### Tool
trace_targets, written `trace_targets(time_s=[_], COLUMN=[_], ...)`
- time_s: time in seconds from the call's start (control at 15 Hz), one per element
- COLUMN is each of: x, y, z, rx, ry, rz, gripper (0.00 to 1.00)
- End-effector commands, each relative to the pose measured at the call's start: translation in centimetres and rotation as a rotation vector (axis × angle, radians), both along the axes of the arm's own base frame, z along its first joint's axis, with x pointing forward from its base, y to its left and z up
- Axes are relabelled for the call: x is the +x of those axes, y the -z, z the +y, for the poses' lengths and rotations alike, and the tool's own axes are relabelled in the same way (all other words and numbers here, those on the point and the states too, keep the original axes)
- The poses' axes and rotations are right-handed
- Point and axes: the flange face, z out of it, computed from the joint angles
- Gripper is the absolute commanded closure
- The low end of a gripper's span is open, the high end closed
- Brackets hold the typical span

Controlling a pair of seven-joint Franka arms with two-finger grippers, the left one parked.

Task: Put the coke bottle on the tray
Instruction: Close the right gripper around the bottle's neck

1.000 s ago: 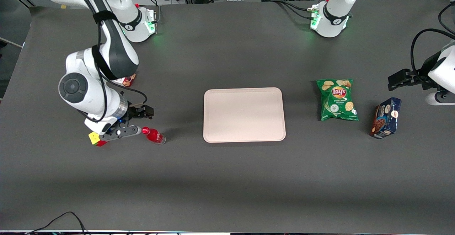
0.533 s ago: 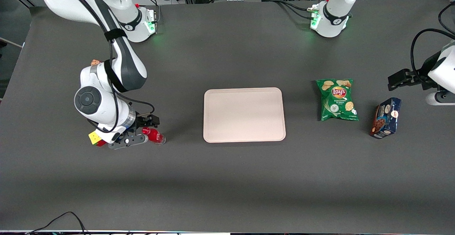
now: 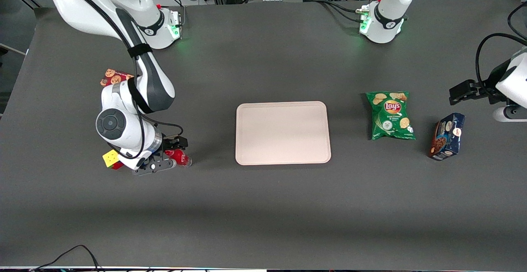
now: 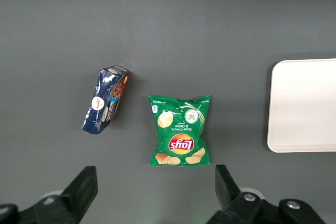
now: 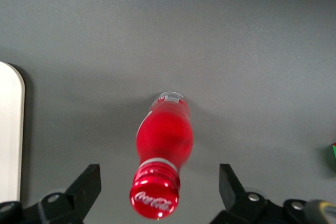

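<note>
The coke bottle (image 3: 181,158) stands upright on the dark table, red cap toward my gripper, clear base down. In the right wrist view the coke bottle (image 5: 163,155) stands between my two fingers with its cap nearest the camera. My gripper (image 3: 164,156) hangs over the cap end, open, with wide gaps on both sides of the bottle (image 5: 157,195). The pale pinkish-beige tray (image 3: 283,133) lies flat at the table's middle, a short way from the bottle's base; its rim also shows in the right wrist view (image 5: 10,135). Nothing lies on it.
A puzzle cube (image 3: 111,159) sits close beside my wrist. A red cookie box (image 3: 113,77) lies farther from the front camera, partly hidden by the arm. A green Lay's bag (image 3: 391,115) and a dark blue box (image 3: 447,136) lie toward the parked arm's end.
My gripper has moved toward the tray and down over the bottle's cap end, so the bottle now stands between the open fingers. The bottle has not moved.
</note>
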Motion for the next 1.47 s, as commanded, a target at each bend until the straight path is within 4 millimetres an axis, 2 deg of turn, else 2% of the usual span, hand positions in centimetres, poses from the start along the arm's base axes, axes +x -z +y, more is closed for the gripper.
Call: trace_targets(time_s=[0.0,0.53,0.6,0.73,0.8,1.0,1.07,1.13,1.27,1.4], x=[0.28,0.17,0.17,-0.04,-0.04,-0.10,-0.16,-0.20,-0.19,-0.26], y=[1.01,1.56,1.56,1.89,1.89,1.80,1.81,1.81,1.67,1.16], z=[-0.06,-0.29,-0.29,-0.37,-0.37,-0.18,0.01,0.17,0.18,0.46], rx=[0.000,-0.003,-0.003,-0.004,-0.004,-0.004,-0.003,-0.001,-0.001,0.001], ry=[-0.030,-0.027,-0.027,-0.030,-0.030,-0.033,-0.036,-0.039,-0.039,-0.043], rz=[-0.002,0.007,0.007,0.014,0.014,0.014,0.015,0.015,0.015,0.013], gripper=[0.00,0.00,0.03,0.20,0.32,0.80,0.89,0.89,1.00,1.00])
